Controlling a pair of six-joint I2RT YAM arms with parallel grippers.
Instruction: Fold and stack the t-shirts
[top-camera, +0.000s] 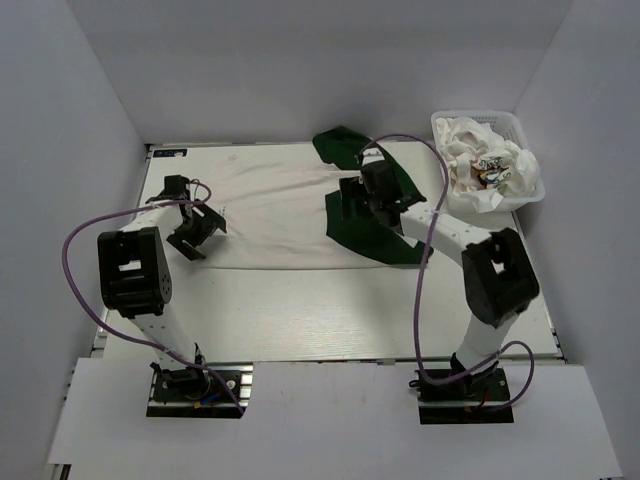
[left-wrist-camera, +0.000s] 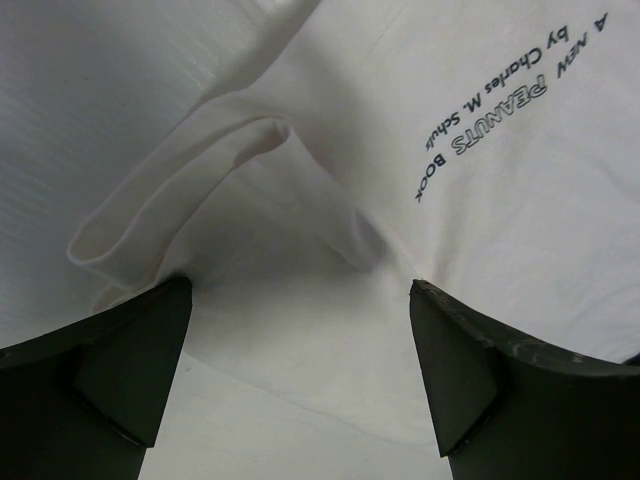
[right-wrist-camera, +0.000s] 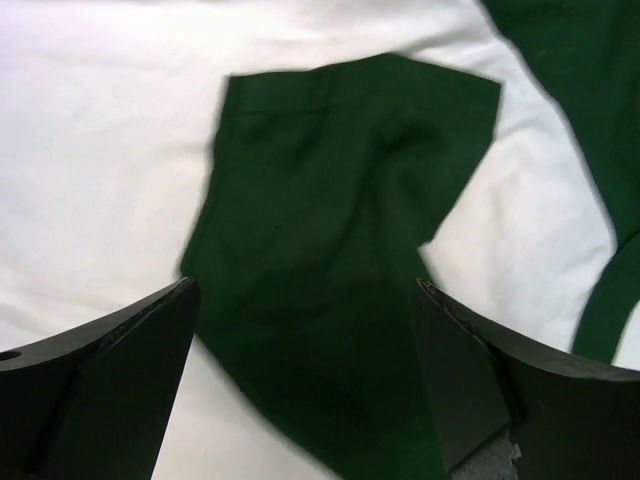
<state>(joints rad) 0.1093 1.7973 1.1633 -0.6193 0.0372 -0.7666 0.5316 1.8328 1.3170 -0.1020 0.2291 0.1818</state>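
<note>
The green-sleeved t-shirt (top-camera: 275, 210) lies spread across the far half of the white table (top-camera: 300, 310). Its soft white body runs from the left arm over to the right one, with faint ripples in the cloth. Two dark green sleeves fan out at the right end, one towards the back wall and one towards me.

The left gripper (top-camera: 197, 232) hangs over the shirt's left edge with its matte black jaws spread wide and nothing pinched between them. From the left wrist, the gripper (left-wrist-camera: 298, 290) straddles a rounded, rolled fold (left-wrist-camera: 170, 195) in the white cloth. The black printed text (left-wrist-camera: 500, 110) runs slantwise just beyond it.

The right gripper (top-camera: 355, 205) hovers over the nearer green sleeve, and it too is released and gaping. Seen from the right wrist, the gripper (right-wrist-camera: 305, 290) frames that sleeve (right-wrist-camera: 340, 250), a flat, dull, blocky shape with a squared cuff lying on white.

At the far right corner sits a white plastic lattice basket (top-camera: 480, 116). More t-shirts (top-camera: 485, 165) are crumpled in a heap inside it, with a small colourful print showing.
</note>
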